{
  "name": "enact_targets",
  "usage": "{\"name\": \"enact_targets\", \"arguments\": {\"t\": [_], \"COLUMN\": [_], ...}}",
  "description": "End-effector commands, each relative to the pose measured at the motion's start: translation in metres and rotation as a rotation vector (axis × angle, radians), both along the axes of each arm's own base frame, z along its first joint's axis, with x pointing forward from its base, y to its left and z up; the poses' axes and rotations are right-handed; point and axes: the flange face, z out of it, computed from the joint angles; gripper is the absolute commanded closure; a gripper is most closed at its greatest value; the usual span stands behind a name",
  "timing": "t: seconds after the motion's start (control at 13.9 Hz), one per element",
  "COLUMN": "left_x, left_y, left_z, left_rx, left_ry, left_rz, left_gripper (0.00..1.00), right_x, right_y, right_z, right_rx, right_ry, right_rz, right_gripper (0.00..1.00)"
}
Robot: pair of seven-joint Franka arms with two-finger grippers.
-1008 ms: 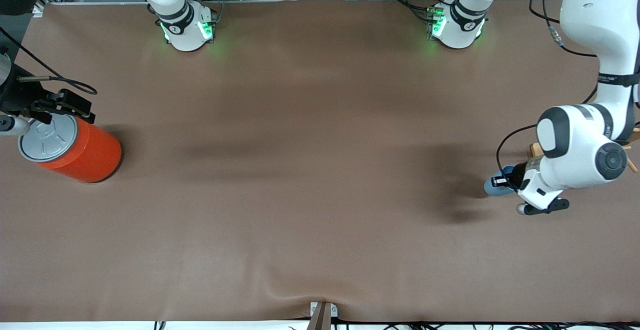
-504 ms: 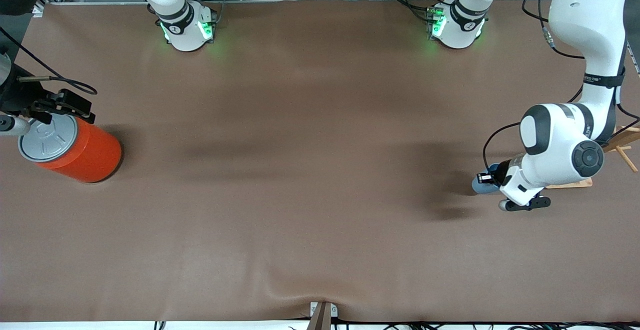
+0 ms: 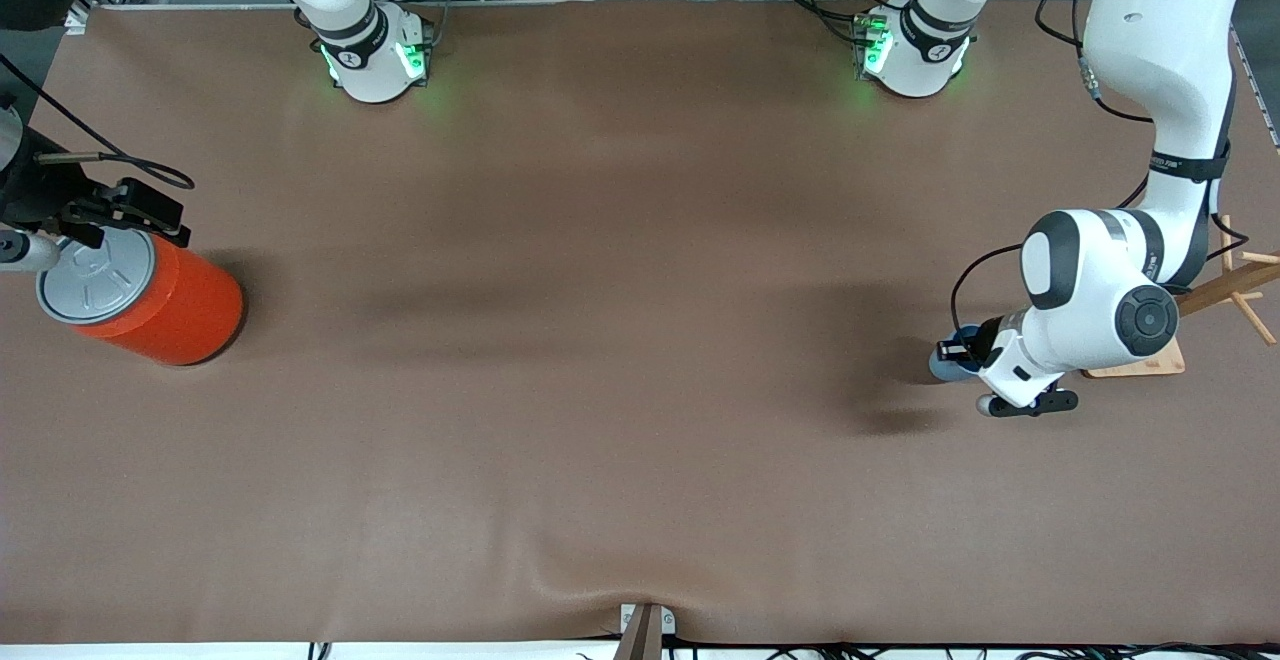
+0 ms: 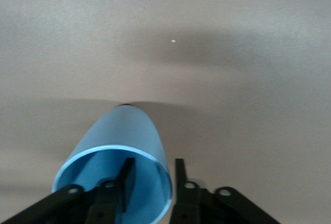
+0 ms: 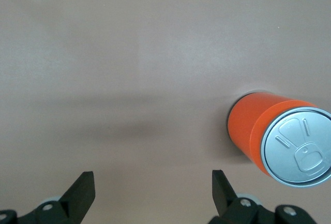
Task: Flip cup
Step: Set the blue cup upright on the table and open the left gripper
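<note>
Straddling the small light-blue plastic tumbler's (image 4: 121,157) rim, your left gripper (image 4: 152,180) is loosening, one finger (image 4: 127,175) inside. The tumbler's axis is running straight out from the fingertips. Your right gripper (image 5: 152,190) is waiting, spread wide.

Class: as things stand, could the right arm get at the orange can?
Probably yes: the right gripper hangs beside the orange can with its jaws open, and nothing lies between them.
</note>
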Motion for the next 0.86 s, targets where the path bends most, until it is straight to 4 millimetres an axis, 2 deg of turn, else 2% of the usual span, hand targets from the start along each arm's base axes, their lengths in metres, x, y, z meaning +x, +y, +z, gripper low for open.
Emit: {"name": "enact_targets", "arguments": {"t": [0.0,0.29,0.5,0.65,0.79], "left_x": [0.011,0.023,0.0,-0.02,-0.037], "left_y": [-0.007,-0.003,0.001,0.002,0.0], "left_z": [0.054,0.168,0.266,0.309,0.336], "left_rx": [0.06,0.143,0.139,0.14,0.127], "left_ry": [-0.054,-0.037,-0.104,-0.145,-0.164], "left_rz": [-0.054,-0.106,-0.091,-0.096,-0.081], "left_gripper": [0.0,0.0,0.0,0.0,0.0], "right_x": [0.001,0.001,0.001,0.001,0.001], "right_y": [0.002,0.002,0.002,0.003,0.003], "right_z": [0.002,0.002,0.002,0.002,0.002], "right_rx": [0.002,0.002,0.002,0.002,0.002], "right_ry": [-0.005,-0.005,-0.003,-0.005,-0.005], "right_rz": [-0.004,-0.004,-0.004,-0.003,-0.003], "right_gripper": [0.0,0.0,0.0,0.0,0.0]}}
